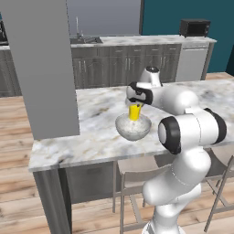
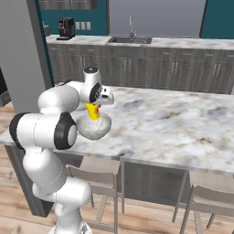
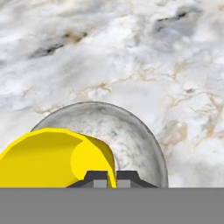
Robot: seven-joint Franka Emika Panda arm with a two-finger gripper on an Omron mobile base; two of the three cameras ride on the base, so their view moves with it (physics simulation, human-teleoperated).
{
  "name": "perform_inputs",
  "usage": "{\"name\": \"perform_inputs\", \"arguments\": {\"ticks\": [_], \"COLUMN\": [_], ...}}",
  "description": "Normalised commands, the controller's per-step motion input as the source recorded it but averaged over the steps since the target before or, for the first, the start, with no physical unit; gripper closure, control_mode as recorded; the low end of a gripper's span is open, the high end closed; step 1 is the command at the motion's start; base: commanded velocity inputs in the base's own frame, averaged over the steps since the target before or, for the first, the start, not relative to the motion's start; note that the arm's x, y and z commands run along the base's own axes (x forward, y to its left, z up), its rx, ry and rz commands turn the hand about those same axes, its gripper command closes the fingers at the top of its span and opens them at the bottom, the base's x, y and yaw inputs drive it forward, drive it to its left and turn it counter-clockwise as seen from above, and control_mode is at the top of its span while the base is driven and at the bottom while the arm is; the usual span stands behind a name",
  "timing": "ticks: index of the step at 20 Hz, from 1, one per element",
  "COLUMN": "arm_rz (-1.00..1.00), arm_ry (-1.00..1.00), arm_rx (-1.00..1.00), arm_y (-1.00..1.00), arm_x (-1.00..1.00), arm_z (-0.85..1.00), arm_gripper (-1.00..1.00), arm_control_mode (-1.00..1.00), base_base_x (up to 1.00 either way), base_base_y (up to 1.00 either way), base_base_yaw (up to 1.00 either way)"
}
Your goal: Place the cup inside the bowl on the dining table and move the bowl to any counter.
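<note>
**Cup Held Directly Above Bowl: Release Depends on Vertical Alignment**

Left base view: The gripper (image 1: 135,106) hangs over the dining table (image 1: 91,132) with the cup (image 1: 134,112) beneath it. The cup's lower end reaches into the mouth of the bowl (image 1: 133,127), which stands on the marble near the table's front edge. The cup appears roughly upright, long axis close to vertical. The counter (image 1: 151,41) runs along the far wall, well apart from the table.

Right base view: The gripper (image 2: 97,104) again sits above the cup (image 2: 93,112), and the cup overlaps the rim of the bowl (image 2: 94,127). Whether the cup touches the bowl's floor cannot be told.

Hand view: The fingertips (image 3: 97,179) stand close together, clamped on the cup's (image 3: 48,159) wall. The bowl (image 3: 131,140) lies straight below, and the cup sits toward one side of its opening rather than dead centre.

Judgement: the cup is inside the rim's outline, so opening the jaws should drop it into the bowl; the off-centre position could tip it against the wall
</note>
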Motion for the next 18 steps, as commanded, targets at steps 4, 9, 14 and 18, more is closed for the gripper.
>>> {"name": "perform_inputs", "arguments": {"ticks": [4,9,14,18], "arm_rz": [0.0,0.0,0.0,0.0], "arm_ry": [0.0,0.0,0.0,-0.01], "arm_rx": [0.0,0.0,0.0,0.0], "arm_y": [0.12,0.1,0.03,0.0], "arm_x": [-0.01,0.0,0.0,0.0], "arm_z": [-0.14,-0.12,-0.12,-0.11], "arm_gripper": [1.0,1.0,1.0,1.0], "arm_control_mode": [-1.0,-1.0,-1.0,-1.0], "base_base_x": [0.0,0.0,0.0,0.0], "base_base_y": [0.0,0.0,0.0,0.0], "base_base_yaw": [0.0,0.0,0.0,0.0]}}
